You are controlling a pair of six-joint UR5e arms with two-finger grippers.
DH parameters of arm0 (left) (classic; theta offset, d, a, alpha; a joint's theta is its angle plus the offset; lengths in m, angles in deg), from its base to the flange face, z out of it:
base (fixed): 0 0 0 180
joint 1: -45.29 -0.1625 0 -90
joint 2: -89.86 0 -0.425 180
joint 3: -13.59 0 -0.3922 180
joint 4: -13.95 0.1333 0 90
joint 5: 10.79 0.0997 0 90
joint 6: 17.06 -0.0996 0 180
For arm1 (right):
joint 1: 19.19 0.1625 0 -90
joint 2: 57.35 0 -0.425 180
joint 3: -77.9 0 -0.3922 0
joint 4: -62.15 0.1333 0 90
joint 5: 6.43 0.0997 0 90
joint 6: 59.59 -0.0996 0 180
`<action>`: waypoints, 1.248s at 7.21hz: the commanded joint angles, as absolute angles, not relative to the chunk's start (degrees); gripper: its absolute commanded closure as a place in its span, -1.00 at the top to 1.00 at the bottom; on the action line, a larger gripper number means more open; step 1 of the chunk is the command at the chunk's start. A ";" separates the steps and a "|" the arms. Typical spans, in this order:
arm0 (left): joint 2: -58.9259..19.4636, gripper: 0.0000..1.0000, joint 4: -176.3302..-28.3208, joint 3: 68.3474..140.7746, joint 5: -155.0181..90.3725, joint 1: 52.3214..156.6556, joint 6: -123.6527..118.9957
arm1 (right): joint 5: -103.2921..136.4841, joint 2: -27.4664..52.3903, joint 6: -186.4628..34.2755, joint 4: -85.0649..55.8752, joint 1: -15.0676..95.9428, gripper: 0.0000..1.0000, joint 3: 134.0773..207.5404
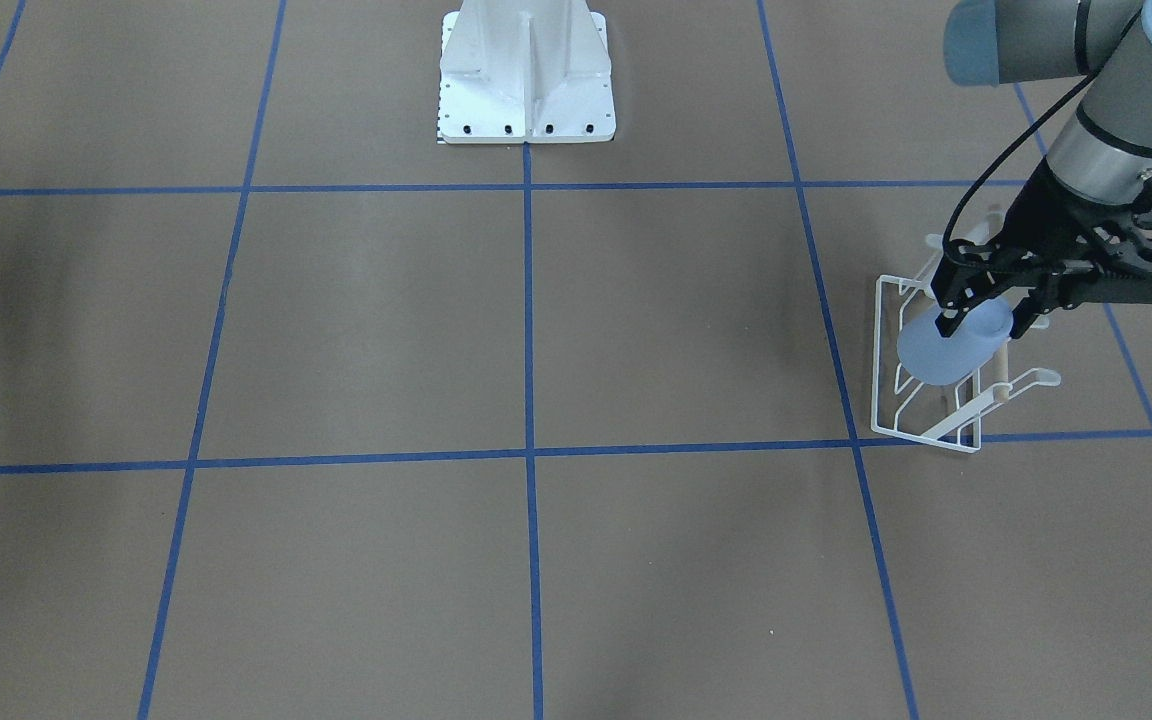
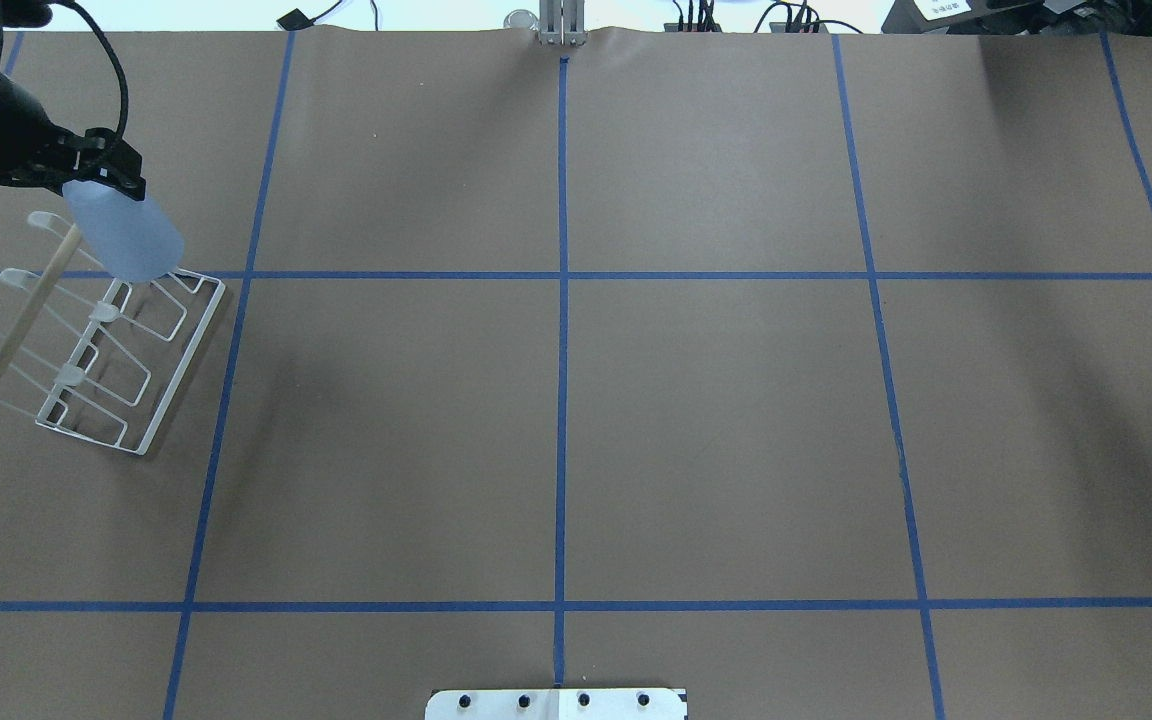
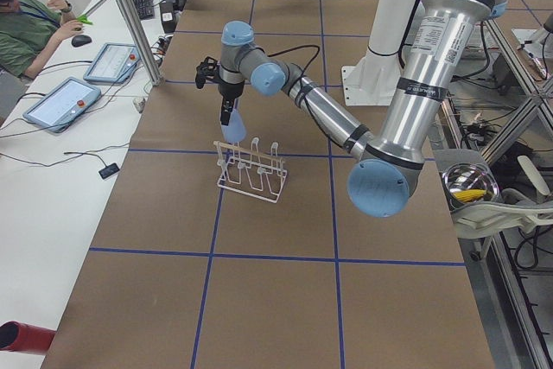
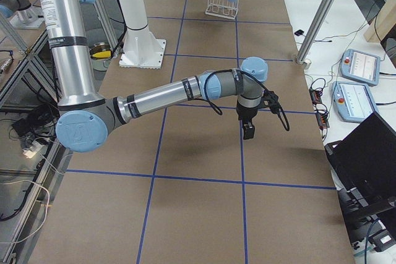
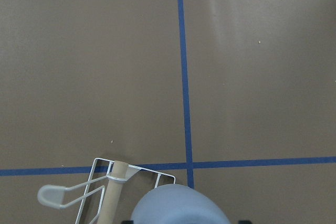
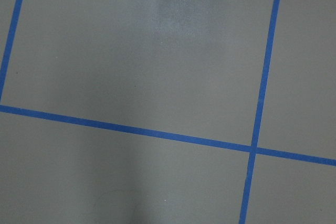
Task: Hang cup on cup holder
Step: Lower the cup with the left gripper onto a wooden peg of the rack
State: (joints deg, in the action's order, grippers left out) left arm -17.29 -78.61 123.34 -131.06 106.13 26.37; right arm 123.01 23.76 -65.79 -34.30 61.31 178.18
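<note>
Overhead exterior: we've got the left gripper [image 2: 104, 180] clamped on the cup [image 2: 126, 235], a smooth pale-blue no-handle tumbler, over one end of the cup holder [image 2: 186, 365].

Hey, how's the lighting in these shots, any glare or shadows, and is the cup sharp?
Right wrist view: a pale glare patch on the table near the top. Overhead view: soft shadow right of the cup holder. Left wrist view: the cup is soft and cropped at the bottom edge.
</note>
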 commanded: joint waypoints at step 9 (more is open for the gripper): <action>-11.06 0.97 -80.97 124.07 -130.85 114.00 9.34 | 123.39 24.73 -65.57 -33.92 61.40 1.00 178.18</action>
